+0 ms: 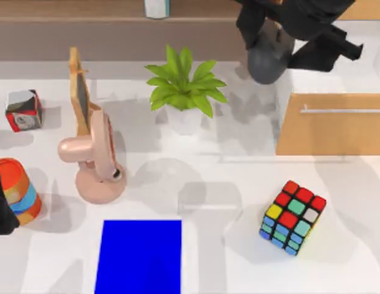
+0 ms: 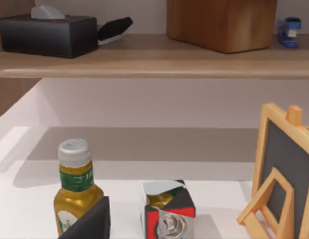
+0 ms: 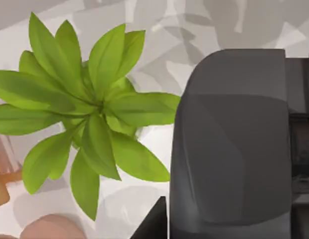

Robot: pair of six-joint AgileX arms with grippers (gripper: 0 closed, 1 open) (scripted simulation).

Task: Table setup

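Top view: right gripper [image 1: 273, 58] closed around a grey computer mouse, aloft beside the potted plant [image 1: 185, 92]. Best lowered upright, clear of leaves. Left arm parked at left edge.

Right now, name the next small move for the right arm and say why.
Probably lower the right pincer toward the blue mat. It hangs above the table's far side beside the plant, and the right wrist view looks straight down on the leaves. The blue mat lies bare.

Bright even light, soft overlapping shadows on table [image 1: 239, 269]
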